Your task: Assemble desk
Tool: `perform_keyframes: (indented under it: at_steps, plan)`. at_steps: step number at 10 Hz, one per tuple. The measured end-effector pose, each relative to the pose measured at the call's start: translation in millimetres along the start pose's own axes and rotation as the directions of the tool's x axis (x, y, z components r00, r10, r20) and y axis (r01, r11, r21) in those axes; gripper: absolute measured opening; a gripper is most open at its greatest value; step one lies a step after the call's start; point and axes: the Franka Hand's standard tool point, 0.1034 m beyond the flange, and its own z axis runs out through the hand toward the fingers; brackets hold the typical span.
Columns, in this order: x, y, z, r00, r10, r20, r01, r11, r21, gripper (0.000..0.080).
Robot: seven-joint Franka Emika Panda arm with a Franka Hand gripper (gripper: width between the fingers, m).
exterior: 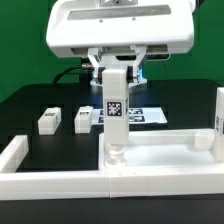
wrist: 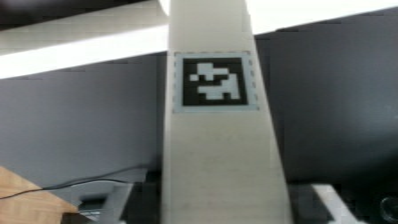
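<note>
A white square desk leg (exterior: pixel 115 120) with a black-and-white tag is held upright just above the near corner of the white tabletop panel (exterior: pixel 165 157). My gripper (exterior: pixel 116 68) comes down from above and is shut on the leg's top. In the wrist view the leg (wrist: pixel 217 110) fills the middle, and the gripper (wrist: pixel 228 208) has one finger on each side of it. A second leg (exterior: pixel 218 122) stands upright at the panel's corner on the exterior view's right. Two more legs (exterior: pixel 48 120) (exterior: pixel 82 119) lie on the black table on the exterior view's left.
A low white border wall (exterior: pixel 50 182) runs along the front and up the exterior view's left side, against the panel. The marker board (exterior: pixel 143 116) lies flat behind the held leg. A black cable hangs behind the arm.
</note>
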Motion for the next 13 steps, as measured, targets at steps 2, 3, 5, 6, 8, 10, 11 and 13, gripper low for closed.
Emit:
perform_keyframes:
  at_steps: [2, 3, 5, 6, 8, 10, 11, 13]
  plan:
    - [-3.5, -3.6, 2.9, 1.000, -0.008, 0.003, 0.008, 1.000, 0.001, 0.0289]
    - [-3.4, -3.0, 3.0, 1.000, -0.009, 0.003, 0.009, 1.000, 0.000, 0.0289]
    - [-3.2, -1.1, 3.3, 1.000, -0.007, 0.003, 0.007, 1.000, -0.002, 0.0289]
    - [-3.0, 0.0, 3.4, 1.000, -0.006, 0.003, 0.006, 1.000, -0.003, 0.0289]
    - [-2.9, 1.1, 3.5, 1.000, -0.005, 0.003, 0.005, 1.000, -0.004, 0.0289]
    - [-2.5, 2.1, 4.0, 1.000, -0.005, -0.004, 0.005, 1.000, -0.006, 0.0289]
    - [-2.8, 3.4, 4.3, 1.000, -0.005, -0.002, 0.005, 1.000, -0.007, 0.0289]
    - [-1.4, 7.3, 3.9, 1.000, -0.007, -0.003, 0.007, 1.000, -0.010, 0.0290]
